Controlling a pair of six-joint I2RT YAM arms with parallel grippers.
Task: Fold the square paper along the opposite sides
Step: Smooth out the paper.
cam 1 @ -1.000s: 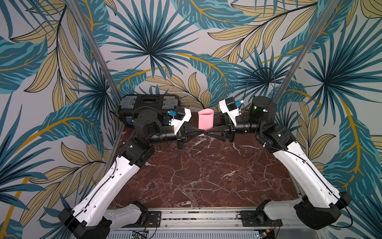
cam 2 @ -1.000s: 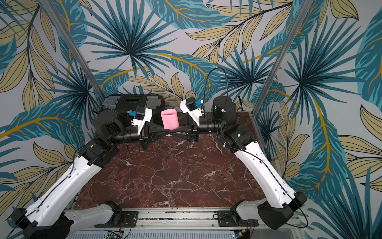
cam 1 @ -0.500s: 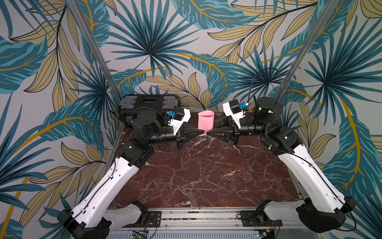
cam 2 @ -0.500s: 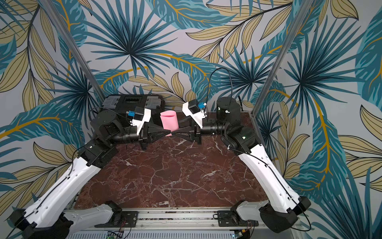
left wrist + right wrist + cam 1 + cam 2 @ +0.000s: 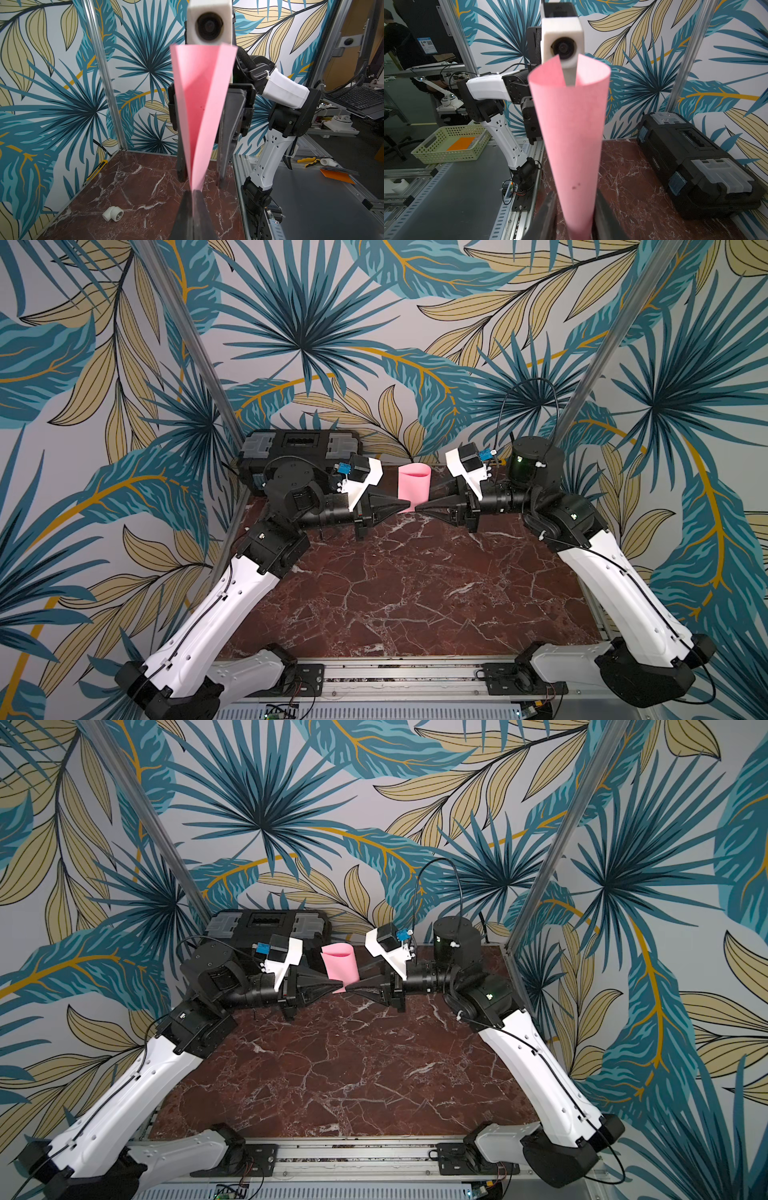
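Left tool (image 5: pixel 400 506) clamping shut on square paper (image 5: pixel 413 484) at gathered lower edges. Sheet standing curled, open loop up, in air over bench (image 5: pixel 415 593) rear. Right tool (image 5: pixel 422 508) straddling same end, jaws part-open, not gripping. Paper judged light, floppy, easily creased: pinching both edges together looking safest.

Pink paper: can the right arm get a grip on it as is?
Probably yes: the right gripper is open with the paper between its fingers, nothing else in the gap. The left gripper pinches the paper's narrow end.
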